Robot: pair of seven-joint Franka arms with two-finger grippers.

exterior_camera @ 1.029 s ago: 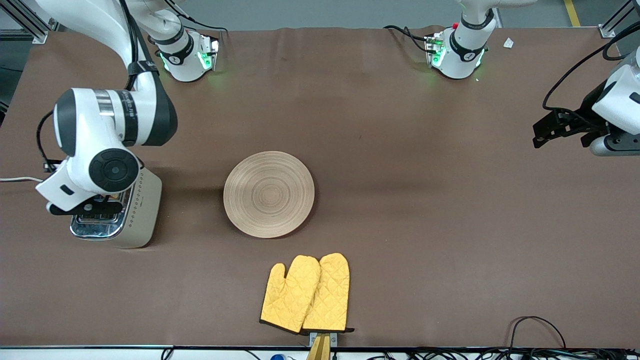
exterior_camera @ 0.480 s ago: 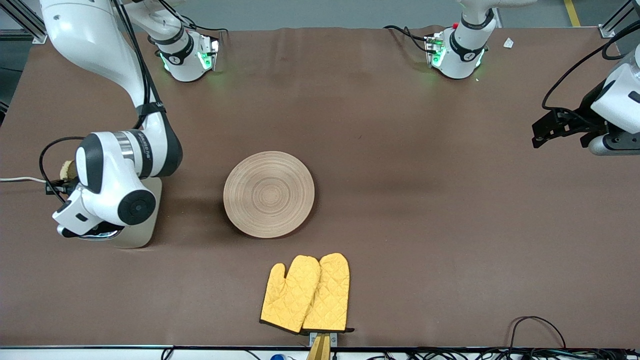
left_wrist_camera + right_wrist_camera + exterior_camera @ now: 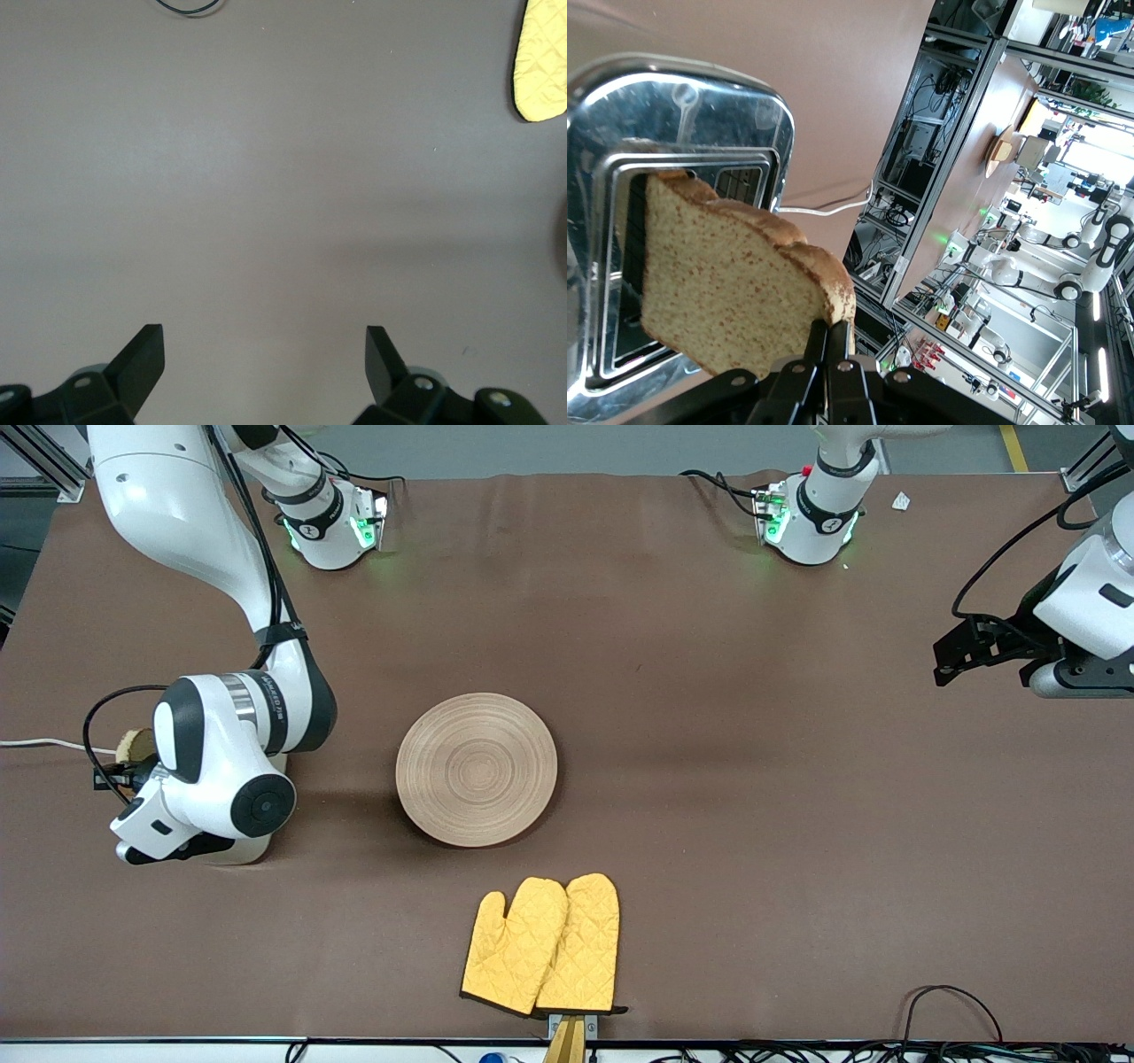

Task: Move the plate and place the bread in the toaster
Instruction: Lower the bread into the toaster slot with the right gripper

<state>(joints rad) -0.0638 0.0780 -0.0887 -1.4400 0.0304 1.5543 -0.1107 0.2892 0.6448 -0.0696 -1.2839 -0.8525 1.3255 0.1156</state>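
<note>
One slice of bread [image 3: 735, 274], pinched by the right gripper [image 3: 831, 341] above the toaster [image 3: 682, 106], may miss the slot if tilted; the left gripper [image 3: 264, 354] waits wide open and empty at middle right of the front frame.

A: Which items are obscured in the front view?
B: The right arm covers nearly all of the toaster [image 3: 266, 766]; only a sliver of the bread [image 3: 135, 744] shows.
A: Edge cutoffs?
B: The left arm's wrist is cropped.

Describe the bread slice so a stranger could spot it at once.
Go to the right arm's end of the table, where the cream toaster sits under the right gripper. The bread hangs over its chrome top, pinched at the crust. It is the only brown speckled slice; the plate and yellow mitts lie apart.
</note>
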